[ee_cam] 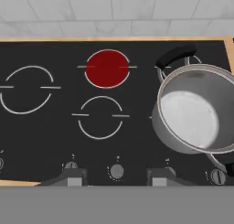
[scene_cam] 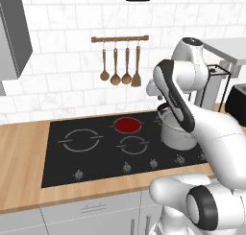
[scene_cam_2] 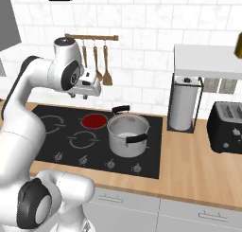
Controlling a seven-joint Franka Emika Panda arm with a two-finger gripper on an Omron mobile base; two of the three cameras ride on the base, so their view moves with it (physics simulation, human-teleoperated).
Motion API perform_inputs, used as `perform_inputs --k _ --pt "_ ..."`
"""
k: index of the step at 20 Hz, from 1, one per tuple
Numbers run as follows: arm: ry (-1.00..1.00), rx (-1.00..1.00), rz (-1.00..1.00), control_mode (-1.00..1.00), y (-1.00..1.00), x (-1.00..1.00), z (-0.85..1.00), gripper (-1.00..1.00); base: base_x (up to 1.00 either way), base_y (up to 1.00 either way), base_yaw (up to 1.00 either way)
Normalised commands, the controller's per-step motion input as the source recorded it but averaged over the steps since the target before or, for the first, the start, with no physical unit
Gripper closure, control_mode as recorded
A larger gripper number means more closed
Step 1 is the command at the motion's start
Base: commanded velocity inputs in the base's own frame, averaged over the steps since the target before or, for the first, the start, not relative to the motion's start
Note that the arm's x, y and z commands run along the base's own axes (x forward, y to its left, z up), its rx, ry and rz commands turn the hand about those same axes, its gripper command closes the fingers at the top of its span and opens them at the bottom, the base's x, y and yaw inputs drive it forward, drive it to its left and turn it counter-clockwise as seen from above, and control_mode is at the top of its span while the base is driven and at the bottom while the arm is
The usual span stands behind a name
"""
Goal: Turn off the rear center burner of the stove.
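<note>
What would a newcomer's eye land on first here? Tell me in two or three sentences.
First the rear center burner, a solid red disc at the back middle of the stove, while the rings beside and in front of it are grey. Next the steel pot with black handles on the stove's right side, just right of that burner. The end effector hangs above the front row of silver knobs, touching nothing.

A home kitchen: stove [scene_cam: 96, 152], hanging utensils [scene_cam: 120, 66] (wooden), toaster [scene_cam_2: 227, 127]
</note>
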Motion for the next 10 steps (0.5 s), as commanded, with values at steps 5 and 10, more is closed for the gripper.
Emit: perform_inputs --k 5,10 --pt "0.01 -0.06 0.00 -1.00 0.08 -0.22 -0.14 -1.00 0.00 0.00 0.00" --pt "0.18 -0.12 0.00 -1.00 0.20 -0.30 -0.64 -1.00 0.00 0.00 0.00"
